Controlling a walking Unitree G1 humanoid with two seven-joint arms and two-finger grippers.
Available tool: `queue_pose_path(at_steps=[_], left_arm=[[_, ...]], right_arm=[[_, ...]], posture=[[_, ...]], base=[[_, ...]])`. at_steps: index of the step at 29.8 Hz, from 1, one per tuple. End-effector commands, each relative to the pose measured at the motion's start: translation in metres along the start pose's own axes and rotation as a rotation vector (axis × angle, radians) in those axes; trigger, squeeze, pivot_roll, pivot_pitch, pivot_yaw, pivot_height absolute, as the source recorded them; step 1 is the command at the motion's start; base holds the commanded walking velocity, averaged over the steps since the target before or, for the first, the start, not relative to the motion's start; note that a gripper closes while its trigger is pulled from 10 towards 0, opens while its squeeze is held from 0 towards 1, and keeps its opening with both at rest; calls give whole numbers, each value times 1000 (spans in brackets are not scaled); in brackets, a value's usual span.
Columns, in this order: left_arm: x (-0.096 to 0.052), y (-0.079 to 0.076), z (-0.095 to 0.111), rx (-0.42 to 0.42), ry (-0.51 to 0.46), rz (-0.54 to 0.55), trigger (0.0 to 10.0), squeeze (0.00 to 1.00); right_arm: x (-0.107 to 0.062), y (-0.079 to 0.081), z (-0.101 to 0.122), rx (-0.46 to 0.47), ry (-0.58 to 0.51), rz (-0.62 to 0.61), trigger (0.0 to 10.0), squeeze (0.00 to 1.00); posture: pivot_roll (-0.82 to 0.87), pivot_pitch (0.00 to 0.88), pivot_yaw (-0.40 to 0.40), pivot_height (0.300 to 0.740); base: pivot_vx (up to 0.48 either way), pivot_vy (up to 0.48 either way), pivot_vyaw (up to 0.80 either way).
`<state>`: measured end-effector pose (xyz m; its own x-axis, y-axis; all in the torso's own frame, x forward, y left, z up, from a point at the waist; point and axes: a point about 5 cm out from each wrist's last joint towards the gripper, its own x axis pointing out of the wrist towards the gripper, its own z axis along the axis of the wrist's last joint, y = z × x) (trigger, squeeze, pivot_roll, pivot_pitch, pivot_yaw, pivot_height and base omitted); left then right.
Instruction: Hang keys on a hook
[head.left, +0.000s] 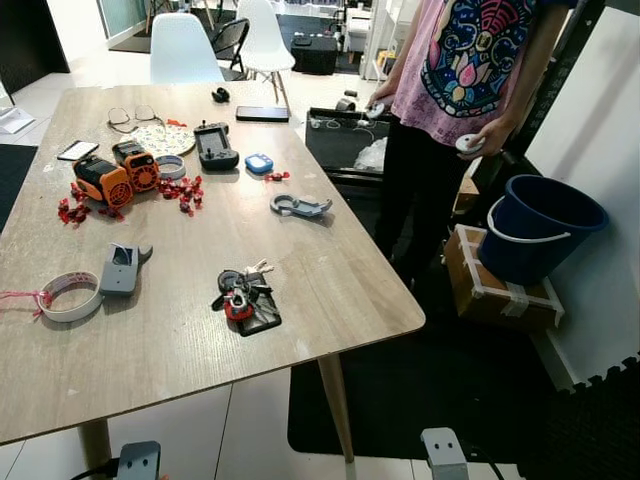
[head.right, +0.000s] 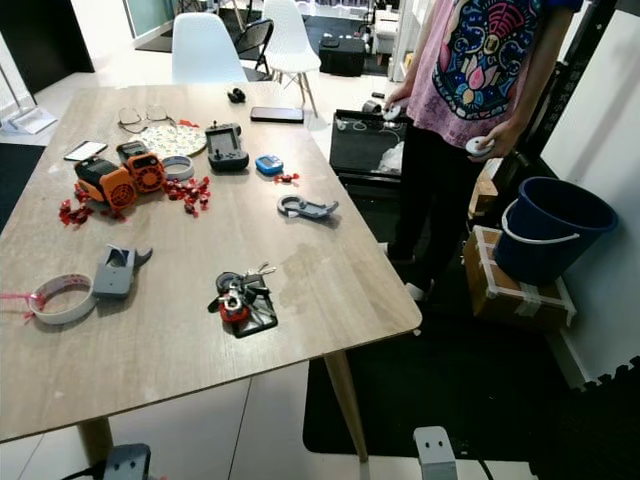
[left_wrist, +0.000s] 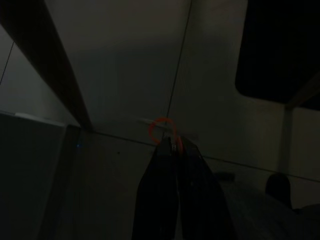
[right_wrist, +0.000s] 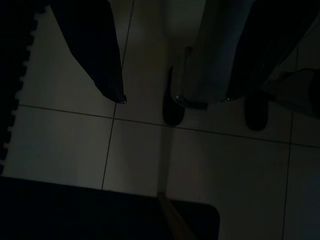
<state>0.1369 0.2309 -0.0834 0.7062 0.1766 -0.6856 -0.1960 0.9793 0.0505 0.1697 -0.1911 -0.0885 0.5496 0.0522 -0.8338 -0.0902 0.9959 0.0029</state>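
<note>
Keys not grabbed yet: left gripper (left_wrist: 172, 145) closed on an orange-red ring, right gripper (right_wrist: 175, 97) open, both idle below the table (head.left: 330, 290). Reach for the keys (head.left: 243, 297) near its front edge.

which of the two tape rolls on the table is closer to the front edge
The larger white tape roll by the grey dispenser, with a pink strip trailing from it. The smaller roll lies farther back, beside the orange robot toy.
</note>
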Motion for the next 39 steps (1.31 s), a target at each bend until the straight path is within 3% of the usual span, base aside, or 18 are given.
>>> queue_pose_path(at_steps=[1,9,13,30,34,39], left_arm=[[-1,-2,-5,3,26,1,10000,0],[0,2,-5,35,50,-3,10000,0],[-2,7,-9,-7,65,12,10000,0],[-4,8,-15,-31,109,27,10000,0],[-4,10,-16,-25,118,54,10000,0],[-3,13,-19,42,177,81,10000,0]], right_arm=[[-1,0,-5,-25,16,3,10000,0],[-1,0,-4,-38,20,3,10000,0],[0,0,0,-50,14,6,10000,0],[1,0,5,-78,10,13,10000,0],[1,0,6,-81,10,14,10000,0],[1,1,6,-84,10,19,10000,0]], posture=[[73,24,-37,740],[77,21,-40,740],[79,17,-47,740],[77,21,-55,740],[79,26,-56,740],[81,30,-54,740]], base=[[0,0,0],[0,0,673],[0,0,800],[0,0,800],[0,0,800],[0,0,800]])
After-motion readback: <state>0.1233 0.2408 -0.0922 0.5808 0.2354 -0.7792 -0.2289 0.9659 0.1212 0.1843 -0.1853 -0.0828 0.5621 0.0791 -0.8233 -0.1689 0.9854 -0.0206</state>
